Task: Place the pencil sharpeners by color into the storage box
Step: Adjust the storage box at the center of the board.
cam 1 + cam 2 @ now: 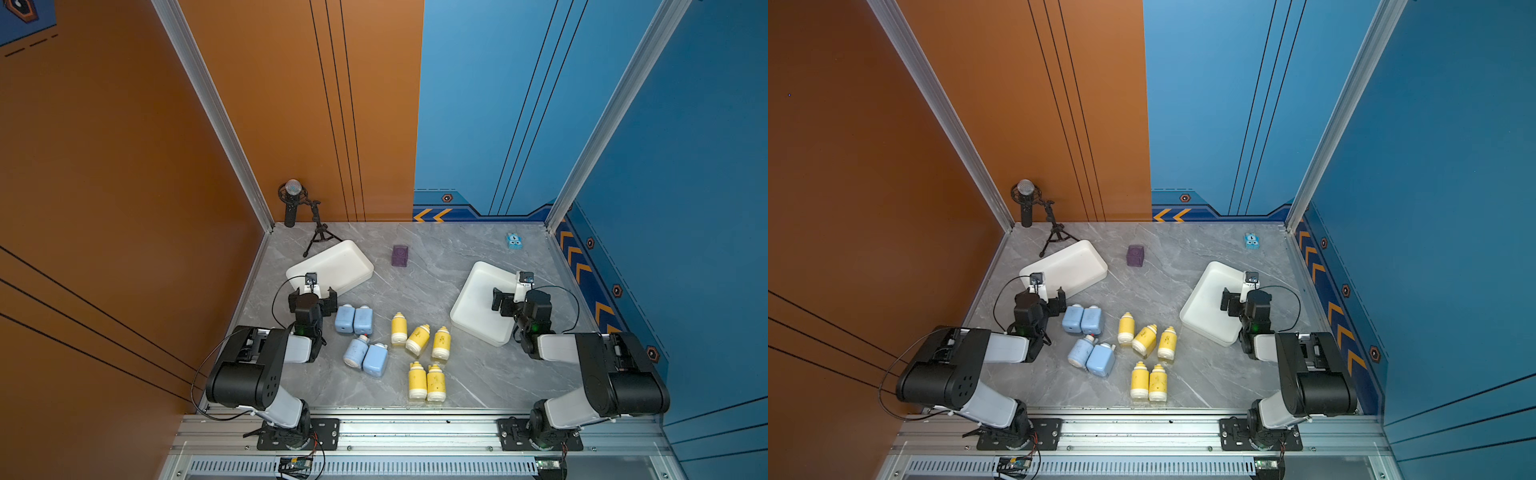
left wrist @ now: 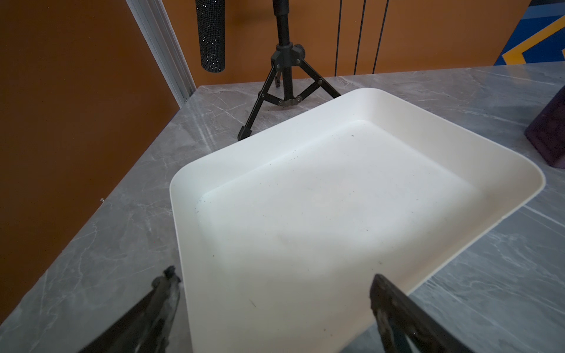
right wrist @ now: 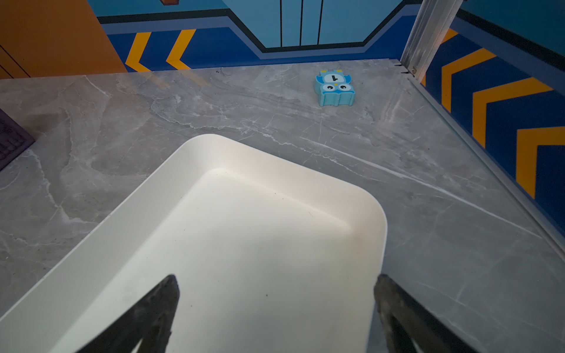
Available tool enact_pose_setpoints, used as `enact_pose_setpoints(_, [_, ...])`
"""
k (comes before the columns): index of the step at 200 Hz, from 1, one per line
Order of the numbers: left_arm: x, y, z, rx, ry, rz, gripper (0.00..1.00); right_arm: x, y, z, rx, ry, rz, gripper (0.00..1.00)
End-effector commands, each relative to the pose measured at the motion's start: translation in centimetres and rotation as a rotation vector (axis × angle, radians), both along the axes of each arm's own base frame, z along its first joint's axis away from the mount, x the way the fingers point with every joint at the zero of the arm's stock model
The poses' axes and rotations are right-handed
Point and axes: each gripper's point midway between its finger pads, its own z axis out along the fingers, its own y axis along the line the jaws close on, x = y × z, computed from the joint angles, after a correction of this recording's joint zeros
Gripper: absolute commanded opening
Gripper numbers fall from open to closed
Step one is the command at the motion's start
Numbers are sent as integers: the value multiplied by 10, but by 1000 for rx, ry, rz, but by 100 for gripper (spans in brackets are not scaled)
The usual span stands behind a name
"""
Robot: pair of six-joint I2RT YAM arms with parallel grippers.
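The fingers of the left gripper (image 2: 275, 278) were found spread wide with nothing between them, held above the near end of the left white plastic storage box (image 2: 519, 183). The fingers of the right gripper (image 3: 276, 279) were likewise spread and empty, above the right white plastic storage box (image 3: 379, 220).

Four light blue squarish plastic pencil sharpeners (image 1: 345, 318) were recorded lying on the grey marble-patterned tabletop (image 1: 415, 282), just right of the left gripper. Five yellow rounded plastic pencil sharpeners (image 1: 417, 339) lay right of them, near centre.

A dark purple block (image 1: 400, 255) was noted far centre. A small blue cartoon-faced box (image 1: 514, 241) was noted far right, and a black microphone on a tripod (image 1: 293, 203) far left.
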Motion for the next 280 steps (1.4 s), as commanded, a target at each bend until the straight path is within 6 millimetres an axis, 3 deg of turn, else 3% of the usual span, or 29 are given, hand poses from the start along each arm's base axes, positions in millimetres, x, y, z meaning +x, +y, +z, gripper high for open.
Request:
enact_pose_setpoints(1, [6, -3, 4, -2, -13, -21, 98, 7, -5, 9, -17, -31, -10, 100])
enact_pose_setpoints(111, [4, 0, 5, -4, -19, 3, 98, 8, -5, 10, -17, -33, -11, 100])
enact_pose_setpoints(155, [-4, 2, 24, 13, -68, 22, 98, 13, -3, 20, -16, 28, 4, 100])
enact_pose_setpoints(189, [-23, 11, 60, 113, -146, 192, 98, 21, -32, 42, 50, 269, -213, 100])
enact_pose_setpoints(213, [-41, 6, 106, 175, -241, 272, 98, 11, -45, 49, 150, 400, -364, 100])
enact_pose_setpoints(229, [-47, -6, 134, 168, -251, 231, 98, 2, -35, 48, 211, 479, -325, 100])
enact_pose_setpoints(243, [-49, -16, 145, 70, -137, 136, 98, -8, -21, 53, 237, 504, -268, 100])
enact_pose_setpoints(265, [-60, 6, 162, -130, -18, 221, 98, -33, -6, 68, 194, 534, -226, 100])
enact_pose_setpoints(280, [-65, 8, 169, -212, 50, 200, 98, -52, 4, 80, 139, 540, -202, 100])
